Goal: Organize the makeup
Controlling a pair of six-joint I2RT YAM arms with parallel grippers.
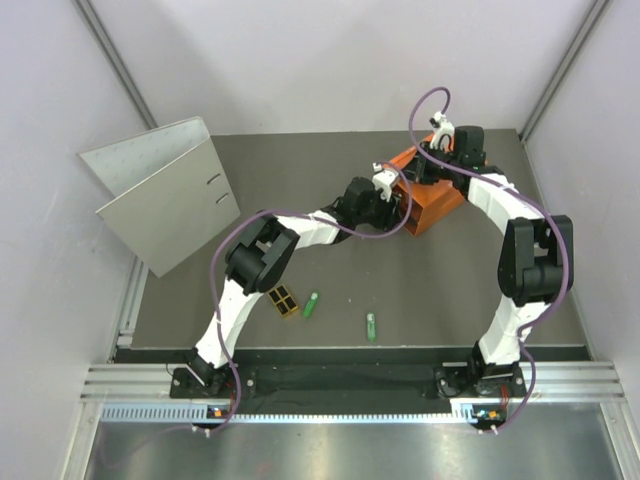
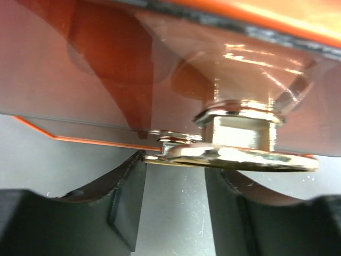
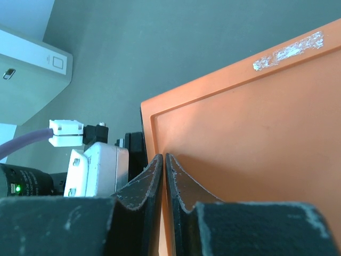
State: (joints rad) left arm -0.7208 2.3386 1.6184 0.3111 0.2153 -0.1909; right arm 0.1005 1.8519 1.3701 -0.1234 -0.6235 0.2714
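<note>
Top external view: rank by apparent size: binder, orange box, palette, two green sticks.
1. grey binder
2. orange box, partly hidden
3. palette
4. green stick by the palette and lone green stick: look alike, not ranked

I'm watching the left arm (image 1: 310, 228) and right arm (image 1: 497, 197) meeting at the orange drawer box (image 1: 440, 205); the black-and-gold palette (image 1: 284, 300), left green stick (image 1: 311, 305) and right green stick (image 1: 371, 326) are lying on the table (image 1: 450, 290).

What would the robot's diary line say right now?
left hand: open at drawer knob | right hand: shut, over orange drawer box | palette, green stick, second green stick: on table
</note>
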